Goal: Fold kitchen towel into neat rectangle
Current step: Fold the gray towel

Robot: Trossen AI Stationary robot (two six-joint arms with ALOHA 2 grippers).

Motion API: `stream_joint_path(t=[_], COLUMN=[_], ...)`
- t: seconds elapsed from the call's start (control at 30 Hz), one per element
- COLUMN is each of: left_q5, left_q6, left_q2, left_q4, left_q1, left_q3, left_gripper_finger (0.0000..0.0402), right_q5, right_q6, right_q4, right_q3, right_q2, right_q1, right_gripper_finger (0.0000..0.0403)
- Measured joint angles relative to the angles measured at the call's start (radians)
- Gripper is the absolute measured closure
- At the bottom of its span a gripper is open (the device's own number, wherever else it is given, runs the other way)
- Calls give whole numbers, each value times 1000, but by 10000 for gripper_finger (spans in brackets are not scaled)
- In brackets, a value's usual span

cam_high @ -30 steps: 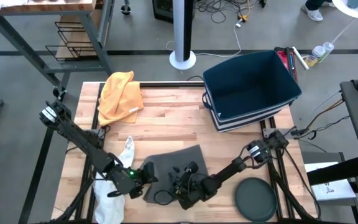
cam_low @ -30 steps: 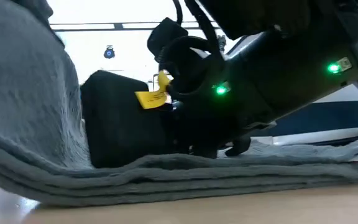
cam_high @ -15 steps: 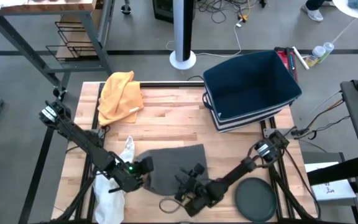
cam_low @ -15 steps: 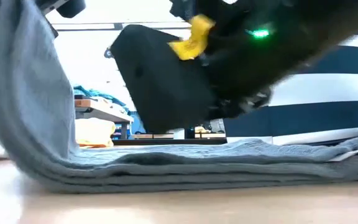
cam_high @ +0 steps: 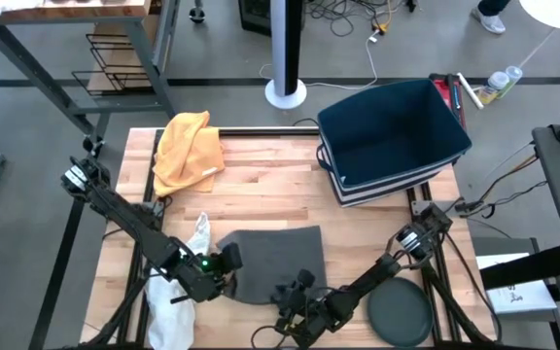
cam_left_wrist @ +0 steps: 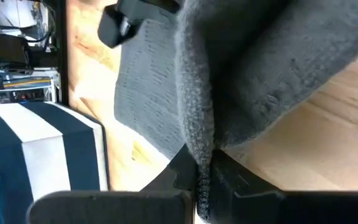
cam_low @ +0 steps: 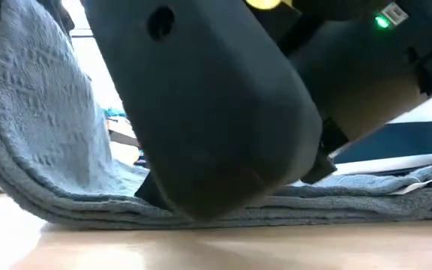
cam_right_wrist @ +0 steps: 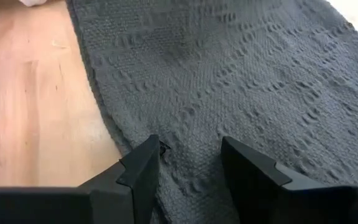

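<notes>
A dark grey towel [cam_high: 268,261] lies folded into a rough rectangle in the lower middle of the overhead picture, on a wooden table [cam_high: 261,185]. The left gripper [cam_high: 224,274], at the towel's lower left edge, has its fingers pinched tight on a raised fold of the cloth. The right gripper [cam_high: 295,297] sits at the towel's lower right edge, its fingers [cam_right_wrist: 145,163] standing apart over the weave and holding nothing. The risk, as I judge it, is that the left grip drags the lifted edge and pulls the layers askew, or that the open right fingers snag the cloth and wrinkle the fold. Around it: a white cloth [cam_high: 191,245] just left of the towel, near the left arm, close enough to get caught; a yellow cloth [cam_high: 187,148] at upper left, well apart; a dark blue bin [cam_high: 393,136] at upper right; a round dark disc [cam_high: 400,311] at lower right.
</notes>
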Motion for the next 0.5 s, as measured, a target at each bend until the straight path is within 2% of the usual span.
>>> stream_joint_path(t=[0.27,0.5], left_q5=[-25,-34], left_q6=[-1,-11], left_q2=[-1,-1], left_q4=[-33,-31], left_q1=[2,2], left_q3=[14,14], left_gripper_finger=[396,394], right_q5=[14,-23], right_q6=[-72,-2], right_q4=[-8,-3], right_q3=[-2,-3], right_q2=[-59,-24], right_q1=[11,13], right_gripper_finger=[235,236])
